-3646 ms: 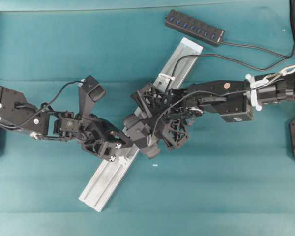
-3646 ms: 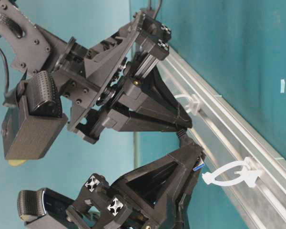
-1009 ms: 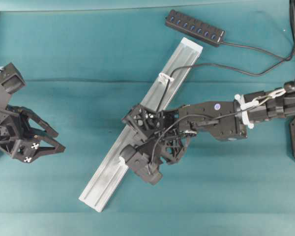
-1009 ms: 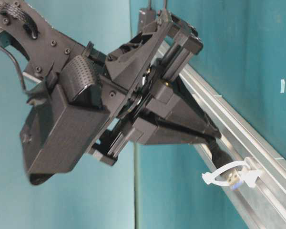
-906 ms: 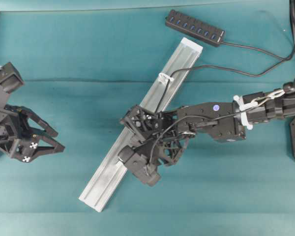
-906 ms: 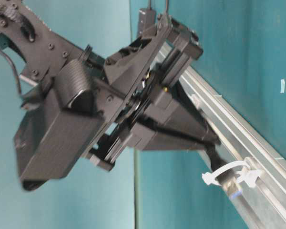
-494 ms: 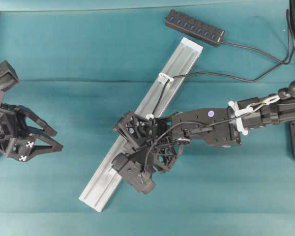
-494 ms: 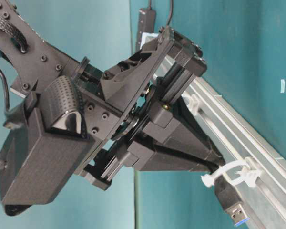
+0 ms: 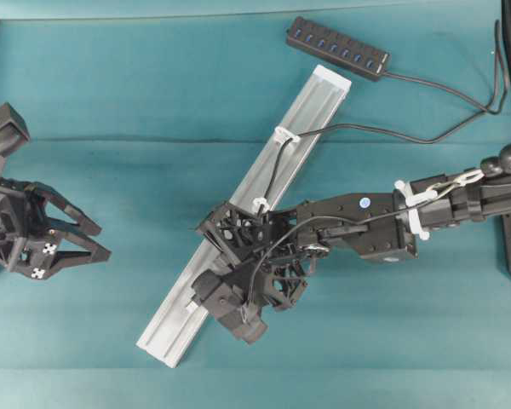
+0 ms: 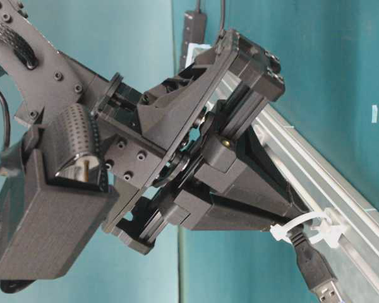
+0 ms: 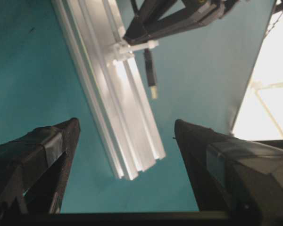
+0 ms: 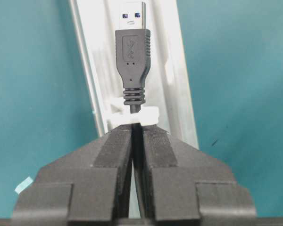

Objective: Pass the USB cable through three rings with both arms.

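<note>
Cable point(image 12: 133, 61): plug just past the last ring point(image 12: 132, 116) on the rail point(image 9: 264, 217); light, limp cord, rigid plug.
Right gripper point(image 12: 137, 136): fingers clamped on cord behind ring.
Left gripper point(image 11: 125, 141): fingers spread, empty; best hold likely the plug.

Flat teal cloth-covered tabletop point(image 9: 111, 341) spread across the whole scene. Tiny pale scrap point(image 10: 374, 113) lying on it, far right.

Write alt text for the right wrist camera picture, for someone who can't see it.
Seen from the wrist, the right pincer is shut on a black USB cable, whose plug pokes out beyond a small white plastic ring just past the fingertips. The ring sits on a silver rail running up the picture, over a teal table.
</note>
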### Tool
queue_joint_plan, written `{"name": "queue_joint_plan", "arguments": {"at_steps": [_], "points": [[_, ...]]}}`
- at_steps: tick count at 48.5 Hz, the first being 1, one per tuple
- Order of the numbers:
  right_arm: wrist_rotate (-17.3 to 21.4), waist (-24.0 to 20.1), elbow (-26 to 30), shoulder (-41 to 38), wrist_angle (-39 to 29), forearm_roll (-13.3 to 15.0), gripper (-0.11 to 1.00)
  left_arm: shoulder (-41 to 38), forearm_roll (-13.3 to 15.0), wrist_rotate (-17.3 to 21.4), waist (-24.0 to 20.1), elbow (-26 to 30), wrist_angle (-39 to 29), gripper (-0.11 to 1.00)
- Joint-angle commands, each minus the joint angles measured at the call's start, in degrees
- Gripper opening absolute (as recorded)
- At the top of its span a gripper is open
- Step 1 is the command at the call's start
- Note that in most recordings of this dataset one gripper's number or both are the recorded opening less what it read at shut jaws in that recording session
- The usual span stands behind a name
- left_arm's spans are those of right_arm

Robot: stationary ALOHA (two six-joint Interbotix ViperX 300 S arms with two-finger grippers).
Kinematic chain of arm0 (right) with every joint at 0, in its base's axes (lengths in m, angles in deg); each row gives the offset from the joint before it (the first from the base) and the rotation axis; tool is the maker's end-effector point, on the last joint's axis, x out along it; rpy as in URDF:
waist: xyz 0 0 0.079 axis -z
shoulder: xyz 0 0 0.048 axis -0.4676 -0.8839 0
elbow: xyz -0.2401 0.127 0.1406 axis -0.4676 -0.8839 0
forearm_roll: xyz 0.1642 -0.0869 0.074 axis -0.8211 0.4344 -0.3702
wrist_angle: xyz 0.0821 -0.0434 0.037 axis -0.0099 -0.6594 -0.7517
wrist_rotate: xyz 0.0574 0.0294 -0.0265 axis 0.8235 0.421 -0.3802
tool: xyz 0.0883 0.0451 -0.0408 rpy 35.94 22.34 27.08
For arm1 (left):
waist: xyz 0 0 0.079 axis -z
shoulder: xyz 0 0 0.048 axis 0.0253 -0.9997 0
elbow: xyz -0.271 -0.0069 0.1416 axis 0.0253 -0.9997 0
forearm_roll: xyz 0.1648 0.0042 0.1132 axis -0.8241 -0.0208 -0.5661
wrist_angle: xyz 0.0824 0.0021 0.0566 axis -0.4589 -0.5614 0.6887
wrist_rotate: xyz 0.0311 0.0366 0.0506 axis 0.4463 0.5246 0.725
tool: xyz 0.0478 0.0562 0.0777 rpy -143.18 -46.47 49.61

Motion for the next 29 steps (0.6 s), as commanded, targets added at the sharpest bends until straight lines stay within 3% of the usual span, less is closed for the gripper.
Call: {"name": "queue_joint_plan", "arguments": {"at_steps": [1,15,29], "points": [[0.1,-0.4,0.5,-0.3,0.6,-0.4,0.07,-1.1,-0.1,0.1,0.1,0.4,1.9,0.88],[0.2,0.3,0.4,-0.3,0.5,-0.4,0.07,-9.7,-0.1,0.1,3.0,-0.3,17.0,0.88],[0.2,0.3,0.5,-0.3,0.4,-0.4,0.07,-22.4,-0.1,-0.1,4.2,3.0,24.9,0.88]]}}
